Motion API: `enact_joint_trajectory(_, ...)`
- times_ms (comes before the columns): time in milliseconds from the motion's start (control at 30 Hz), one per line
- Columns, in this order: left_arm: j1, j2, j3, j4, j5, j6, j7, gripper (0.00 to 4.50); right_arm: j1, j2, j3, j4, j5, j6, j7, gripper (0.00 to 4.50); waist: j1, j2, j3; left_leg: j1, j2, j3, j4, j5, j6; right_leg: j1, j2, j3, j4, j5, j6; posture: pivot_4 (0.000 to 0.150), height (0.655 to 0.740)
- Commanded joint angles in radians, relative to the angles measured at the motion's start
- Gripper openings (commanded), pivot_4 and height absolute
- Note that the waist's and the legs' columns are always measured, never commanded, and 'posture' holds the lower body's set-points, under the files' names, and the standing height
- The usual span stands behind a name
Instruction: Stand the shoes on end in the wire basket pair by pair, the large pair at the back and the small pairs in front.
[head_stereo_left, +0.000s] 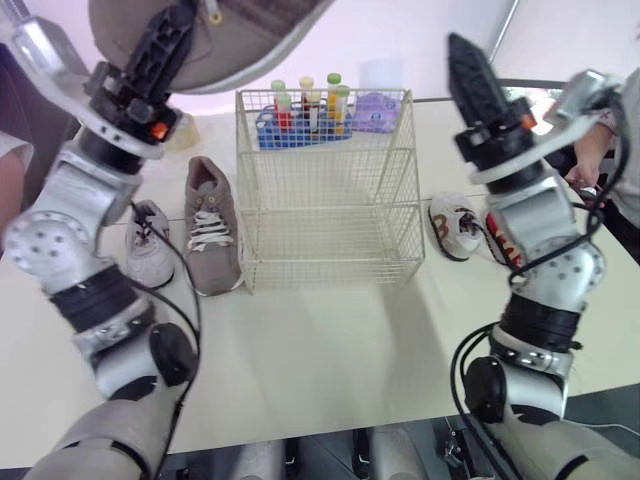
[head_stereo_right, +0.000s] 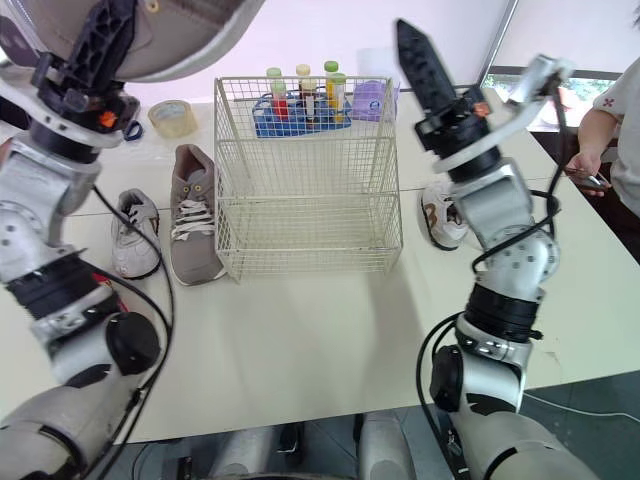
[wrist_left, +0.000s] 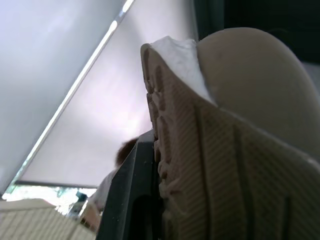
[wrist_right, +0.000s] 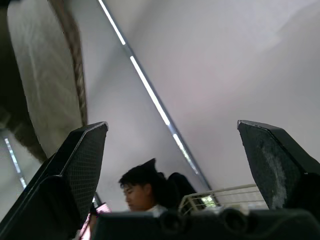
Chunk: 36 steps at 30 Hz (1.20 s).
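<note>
Well, the left gripper (head_stereo_left: 170, 35) is clamped on a large taupe shoe (head_stereo_left: 230, 35), held high above the table at about eleven o'clock from the wire basket (head_stereo_left: 330, 190). A matching taupe sneaker (head_stereo_left: 210, 225) lies flat at nine o'clock, beside a small white sneaker (head_stereo_left: 150, 245). The right gripper (wrist_right: 172, 127) hangs raised at two o'clock with its fingers spread apart, above two small unmatched shoes at three o'clock.

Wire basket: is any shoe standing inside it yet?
No, the wire basket holds no shoes; one large grey-brown shoe lies on the table beside it and another large shoe is held up in the left gripper.
</note>
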Motion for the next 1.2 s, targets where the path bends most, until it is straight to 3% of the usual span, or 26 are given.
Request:
enact_joint_trajectory(33, -0.006, -0.040, -0.011, -0.059, -0.044, -0.125, 0.044, 0.66, -0.080, 0.038, 0.054, -0.042, 0.014, -0.037, -0.011, 4.48, 0.002, 0.000, 0.000, 0.000, 0.000, 0.001, 0.000, 0.000, 0.000, 0.000, 0.001, 0.000, 0.001, 0.000, 0.000, 0.150, 0.7400)
enact_joint_trajectory(367, 0.099, -0.070, -0.132, -0.090, -0.120, -0.157, 0.067, 0.66, -0.166, 0.068, 0.133, 0.048, -0.082, -0.138, 0.076, 4.48, 0.007, 0.000, 0.000, 0.000, 0.000, 0.000, 0.005, -0.001, 0.004, 0.004, 0.002, -0.001, -0.002, 0.000, 0.000, 0.150, 0.7400)
enact_joint_trajectory(900, 0.227, -0.054, -0.272, -0.083, -0.088, -0.184, 0.027, 0.66, -0.255, 0.071, 0.128, 0.094, -0.063, -0.177, 0.134, 4.48, 0.005, 0.000, 0.000, 0.001, 0.000, 0.000, 0.003, -0.001, 0.004, 0.004, 0.003, -0.001, -0.003, 0.000, 0.001, 0.150, 0.7400)
enact_joint_trajectory(1000, 0.229, -0.046, -0.281, -0.084, -0.088, -0.188, 0.031, 0.66, -0.252, 0.070, 0.136, 0.085, -0.063, -0.169, 0.134, 3.57, 0.004, 0.000, 0.000, 0.001, 0.000, 0.000, 0.003, -0.001, 0.004, 0.004, 0.003, -0.001, -0.003, 0.000, 0.001, 0.150, 0.7400)
enact_joint_trajectory(1100, 0.231, -0.034, -0.285, -0.077, -0.087, -0.190, 0.029, 0.66, -0.245, 0.063, 0.142, 0.080, -0.065, -0.161, 0.142, 2.17, 0.004, 0.000, 0.000, 0.001, 0.000, 0.000, 0.003, -0.001, 0.004, 0.004, 0.003, -0.001, -0.003, 0.000, 0.001, 0.150, 0.7400)
enact_joint_trajectory(1200, 0.234, -0.020, -0.287, -0.079, -0.089, -0.193, 0.029, 0.66, -0.238, 0.047, 0.144, 0.072, -0.062, -0.145, 0.152, 1.68, 0.004, 0.000, 0.000, 0.001, 0.000, 0.000, 0.003, -0.001, 0.004, 0.004, 0.003, -0.001, -0.003, 0.000, 0.001, 0.150, 0.7400)
